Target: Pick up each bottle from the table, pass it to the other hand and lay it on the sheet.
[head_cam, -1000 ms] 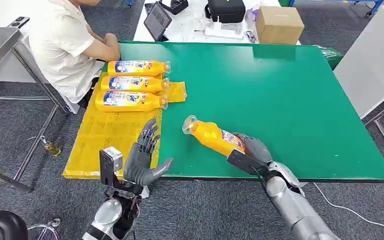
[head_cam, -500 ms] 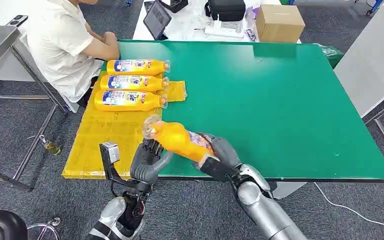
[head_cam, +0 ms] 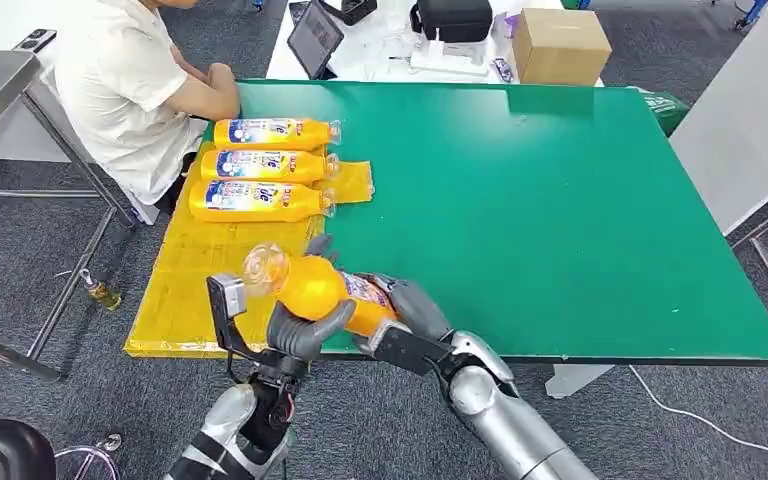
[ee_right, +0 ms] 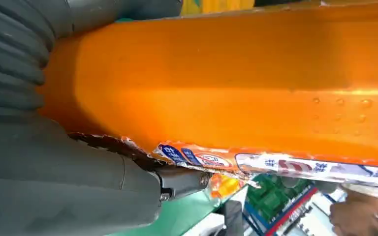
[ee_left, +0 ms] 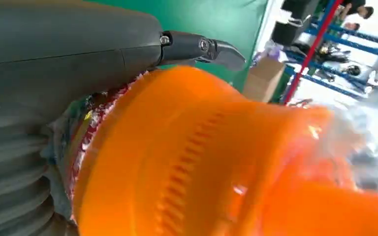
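An orange bottle (head_cam: 312, 286) with a clear cap hangs over the table's near edge, cap pointing left over the yellow sheet (head_cam: 200, 285). My right hand (head_cam: 412, 306) grips its labelled base end. My left hand (head_cam: 298, 330) wraps its neck end, thumb across the front and fingers behind. The left wrist view has the bottle (ee_left: 216, 157) pressed against the left hand (ee_left: 54, 59). In the right wrist view the bottle (ee_right: 226, 83) lies in the right hand (ee_right: 54, 187). Three more orange bottles (head_cam: 258, 166) lie side by side at the sheet's far end.
A person (head_cam: 130, 90) in a white shirt sits at the far left corner of the green table (head_cam: 560, 220), an arm by the farthest bottle. Behind the table stand a cardboard box (head_cam: 558, 45), a tablet (head_cam: 315, 40) and a black bag (head_cam: 450, 18).
My right hand has carried the bottle left from mid-table to the sheet's edge. My left hand, open a second ago, has closed around the bottle's neck end.
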Robot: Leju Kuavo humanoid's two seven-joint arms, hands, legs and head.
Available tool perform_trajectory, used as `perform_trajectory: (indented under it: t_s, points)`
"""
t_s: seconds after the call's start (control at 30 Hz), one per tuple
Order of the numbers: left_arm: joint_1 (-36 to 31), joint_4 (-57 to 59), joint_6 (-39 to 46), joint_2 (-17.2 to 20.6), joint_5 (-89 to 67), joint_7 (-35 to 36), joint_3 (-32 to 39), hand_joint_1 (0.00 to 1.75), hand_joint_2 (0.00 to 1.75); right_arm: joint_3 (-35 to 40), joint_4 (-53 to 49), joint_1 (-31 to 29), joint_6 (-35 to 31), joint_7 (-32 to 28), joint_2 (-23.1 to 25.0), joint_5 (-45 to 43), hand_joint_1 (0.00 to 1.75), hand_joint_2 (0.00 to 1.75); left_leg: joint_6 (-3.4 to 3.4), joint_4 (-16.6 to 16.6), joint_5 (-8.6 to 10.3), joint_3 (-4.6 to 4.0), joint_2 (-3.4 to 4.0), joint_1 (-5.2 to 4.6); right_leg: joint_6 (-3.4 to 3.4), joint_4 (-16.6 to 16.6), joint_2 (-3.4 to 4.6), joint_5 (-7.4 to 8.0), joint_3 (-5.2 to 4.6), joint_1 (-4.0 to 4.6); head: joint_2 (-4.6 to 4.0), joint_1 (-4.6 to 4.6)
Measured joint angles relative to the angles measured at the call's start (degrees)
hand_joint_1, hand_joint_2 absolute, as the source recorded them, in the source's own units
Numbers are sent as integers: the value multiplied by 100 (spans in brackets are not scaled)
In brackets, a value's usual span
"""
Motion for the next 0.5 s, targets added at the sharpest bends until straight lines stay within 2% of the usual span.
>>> perform_trajectory:
  t_s: [0.03,0.3,0.33,0.37,0.4,0.43,0.5]
  points:
    - [-8,7,-22,-7,28,-37,-9,0,175,33,-6,0,2,2,22,-15,173,175,0,0,0,0,0,0,0,0,0,0,0,0,0,0]
    - [-11,-70,-267,87,-360,-295,-157,0,175,207,57,-88,109,129,33,-199,175,175,0,0,0,-2,0,0,0,1,0,0,-3,0,0,-2]
    - [-10,-70,-278,112,-462,-304,-190,166,175,210,61,-98,127,127,30,-194,161,175,0,0,0,-3,-1,0,0,1,-1,0,-4,0,0,0]
    - [-18,-70,-273,122,-536,-306,-212,175,175,223,63,-105,153,120,26,-194,145,175,0,0,0,-4,-1,0,0,1,-1,0,-4,0,0,0]
    - [-23,-68,-260,131,-566,-295,-223,175,175,240,61,-117,177,118,22,-188,33,175,0,0,0,-4,-1,0,0,0,0,0,-4,0,0,0]
    - [-31,-55,-245,131,-568,-284,-223,175,175,253,61,-129,201,118,22,-181,0,175,0,0,0,-4,0,0,0,0,0,0,-5,0,0,-2]
    - [-66,-11,-247,131,-544,-301,-219,175,175,293,61,-151,253,138,22,-181,0,175,0,0,0,-5,0,0,0,0,0,0,-5,0,0,-2]
